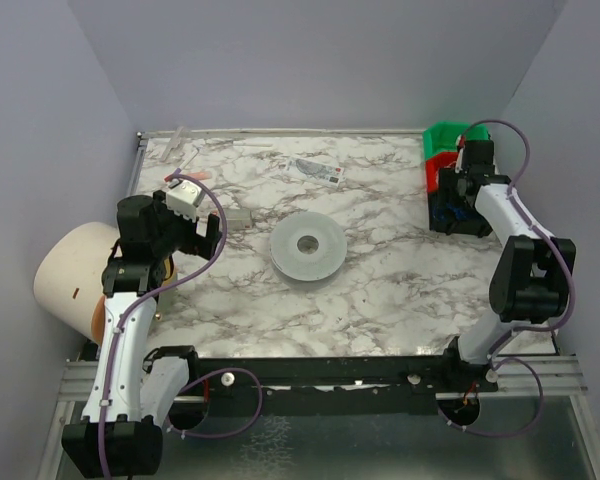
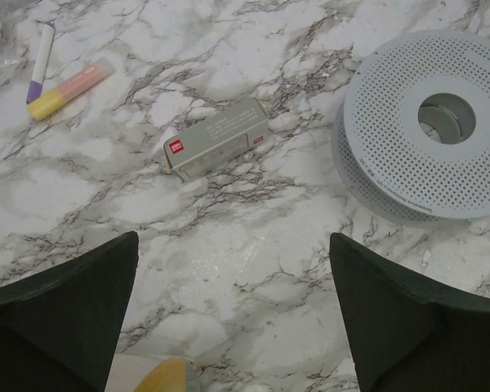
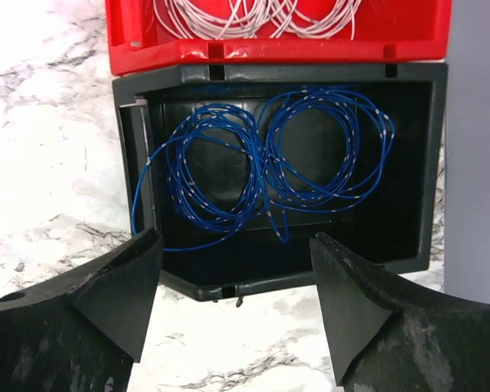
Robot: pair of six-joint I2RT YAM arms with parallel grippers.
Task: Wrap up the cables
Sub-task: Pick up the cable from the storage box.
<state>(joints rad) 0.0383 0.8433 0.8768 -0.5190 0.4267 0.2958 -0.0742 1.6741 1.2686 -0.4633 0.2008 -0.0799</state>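
Left jaws: the left gripper [image 2: 233, 245] is spread wide with nothing between its fingers; it hangs above bare table [image 2: 253, 286].
Right jaws: the right gripper [image 3: 233, 245] is parted and holds nothing; only bin and table show in the gap.
Cables: the cables [image 3: 265, 175] are thin blue wire in two loose overlapping coils on the floor of the black bin [image 3: 412, 163], untouched. One strand bulges out past the bin's left wall.
Right arm: reached to the far right of the table, gripper poised over the black bin's near edge.
Bins: the red bin [image 3: 278, 51] sits touching the black one on its far side and holds white wire [image 3: 253, 20]; the green bin [image 1: 445, 135] is beyond that.
Spool: the grey perforated spool [image 2: 392, 139] lies flat mid-table, bare, well apart from the bins.
Left side: a small grey box [image 2: 216, 137] lies ahead of the left gripper, just left of the spool; farther off are a yellow-orange marker [image 2: 65, 88] and a white-purple pen [image 2: 41, 61].
Other: a packet [image 1: 315, 170] lies near the far edge; a white roll [image 1: 70, 270] stands off the table's left side.
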